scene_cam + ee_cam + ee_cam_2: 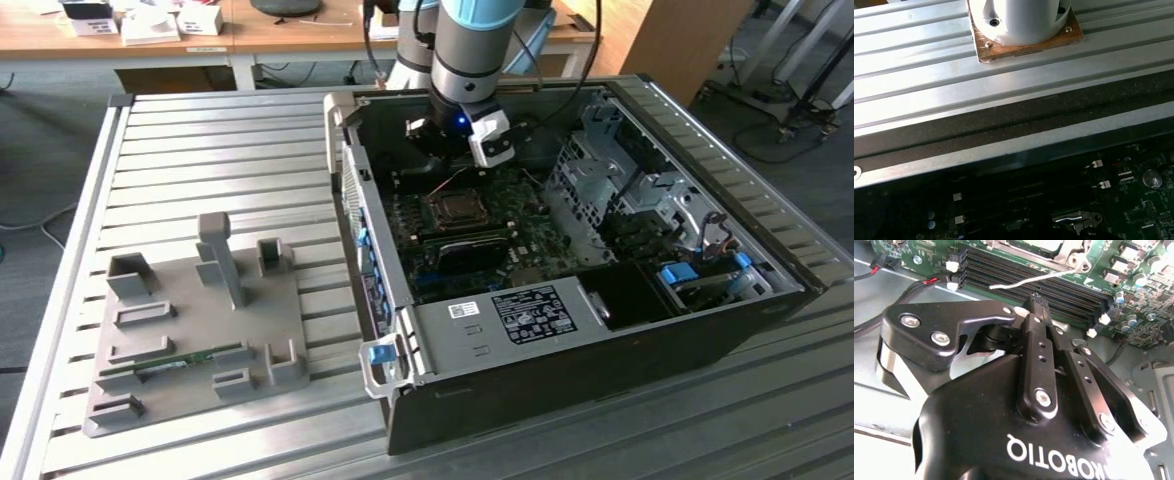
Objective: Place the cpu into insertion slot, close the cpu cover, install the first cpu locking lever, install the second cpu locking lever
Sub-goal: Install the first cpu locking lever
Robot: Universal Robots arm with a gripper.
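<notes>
Hand (1036, 301) closed tight, tips by edge of mem slots (1019, 269), inside open case (561, 385).

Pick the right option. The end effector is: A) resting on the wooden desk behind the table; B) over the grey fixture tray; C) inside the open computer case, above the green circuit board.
C: in the exterior view the end effector hangs inside the open computer case, above the green circuit board.
</notes>
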